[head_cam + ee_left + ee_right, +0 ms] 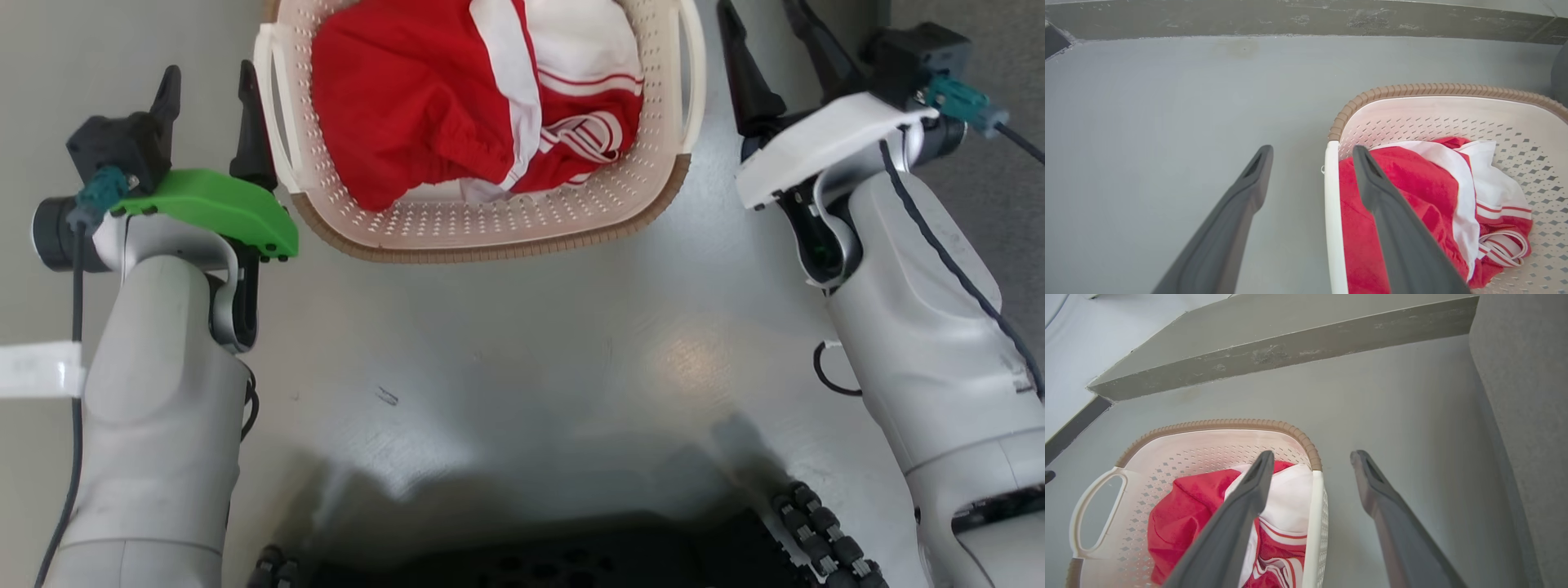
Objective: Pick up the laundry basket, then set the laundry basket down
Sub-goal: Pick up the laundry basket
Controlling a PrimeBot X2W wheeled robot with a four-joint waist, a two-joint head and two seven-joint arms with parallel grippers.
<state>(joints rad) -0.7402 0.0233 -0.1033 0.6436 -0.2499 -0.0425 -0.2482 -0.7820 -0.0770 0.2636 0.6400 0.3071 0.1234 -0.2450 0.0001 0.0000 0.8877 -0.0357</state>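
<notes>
Dark grey fingers (1241, 212) of our left jaws stand spread wide. One is over the grey floor (1147, 122) and the other above the inside of the laundry basket (1437, 89), with the white left handle (1331, 228) between them. We cannot tell whether either finger touches it. Our right jaws are spread just as wide. In the right wrist view one of their fingers (1392, 522) is over the floor and the other over the basket's contents, with the white right handle (1312, 522) running between the two.

In the head view the basket sits on the floor between our two arms, its brown woven-look rim nearest us. A crumpled red and white garment (408, 98) lies inside it. A green cover (212, 208) caps our left wrist and a white cover (816, 139) caps our right. Beyond the basket a low grey step (1290, 339) rises from the floor.
</notes>
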